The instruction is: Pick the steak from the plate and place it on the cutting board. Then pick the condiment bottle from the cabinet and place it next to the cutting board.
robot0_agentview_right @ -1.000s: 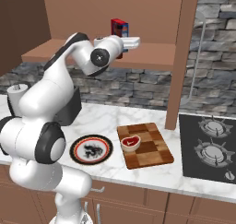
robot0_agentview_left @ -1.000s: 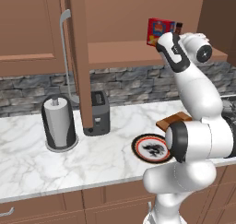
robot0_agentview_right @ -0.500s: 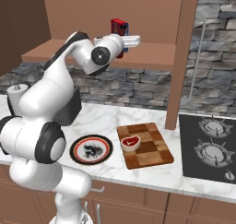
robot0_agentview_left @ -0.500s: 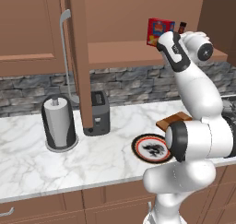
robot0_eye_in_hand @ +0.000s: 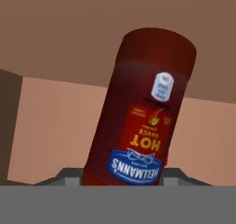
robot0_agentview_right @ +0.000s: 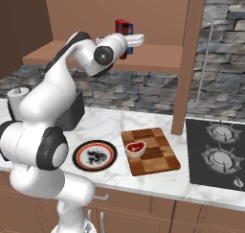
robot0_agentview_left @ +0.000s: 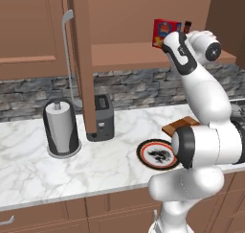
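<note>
The steak (robot0_agentview_right: 135, 147) lies on the cutting board (robot0_agentview_right: 156, 156), off the plate (robot0_agentview_right: 94, 156); I judge the first half done. My gripper (robot0_agentview_right: 137, 38) reaches into the cabinet (robot0_agentview_right: 158, 21), its jaws closed about the condiment bottle (robot0_eye_in_hand: 144, 112) on the shelf. Carrying it to the counter (robot0_agentview_right: 206, 191) beside the board remains.

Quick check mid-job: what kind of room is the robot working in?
A rendered home kitchen, by the look of it: a marble counter, a stove with burners, and a paper towel roll beside a toaster.
</note>
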{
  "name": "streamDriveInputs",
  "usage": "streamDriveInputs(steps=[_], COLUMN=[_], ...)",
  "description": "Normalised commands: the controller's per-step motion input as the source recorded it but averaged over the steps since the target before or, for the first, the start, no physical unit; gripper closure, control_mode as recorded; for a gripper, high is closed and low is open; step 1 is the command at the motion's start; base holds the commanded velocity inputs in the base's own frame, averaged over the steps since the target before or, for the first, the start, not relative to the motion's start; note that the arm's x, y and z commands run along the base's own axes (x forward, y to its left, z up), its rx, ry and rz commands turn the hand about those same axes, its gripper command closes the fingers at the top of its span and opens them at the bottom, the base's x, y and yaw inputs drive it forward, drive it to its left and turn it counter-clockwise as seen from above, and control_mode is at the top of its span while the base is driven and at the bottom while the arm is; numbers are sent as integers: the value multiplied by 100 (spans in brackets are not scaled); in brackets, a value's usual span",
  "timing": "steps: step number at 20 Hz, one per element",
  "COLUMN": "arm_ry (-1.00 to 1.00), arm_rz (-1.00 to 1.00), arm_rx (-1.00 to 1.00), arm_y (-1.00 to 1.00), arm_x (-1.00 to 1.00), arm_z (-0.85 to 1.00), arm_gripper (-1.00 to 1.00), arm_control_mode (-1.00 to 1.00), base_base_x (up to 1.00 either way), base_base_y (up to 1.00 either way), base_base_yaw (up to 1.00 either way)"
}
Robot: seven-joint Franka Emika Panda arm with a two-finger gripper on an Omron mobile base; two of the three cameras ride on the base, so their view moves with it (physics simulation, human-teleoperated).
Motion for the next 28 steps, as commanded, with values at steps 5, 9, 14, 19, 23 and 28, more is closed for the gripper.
streamDriveInputs(steps=[5, 9, 14, 19, 23, 28], arm_ry=[0, -5, -2, 0, 4, 6], arm_rz=[0, 0, 0, 0, 0, 0], arm_rx=[0, 0, 0, 0, 0, 0], arm_y=[11, 5, 1, 0, 0, 2], arm_x=[-18, -31, -39, -47, -47, -46], arm_z=[24, 14, 9, 7, 7, 6], arm_gripper=[100, 100, 100, 100, 100, 100], arm_control_mode=[-100, -100, -100, -100, -100, -100], base_base_x=[0, 0, 0, 0, 0, 0], base_base_y=[0, 0, 0, 0, 0, 0], base_base_yaw=[0, 0, 0, 0, 0, 0])
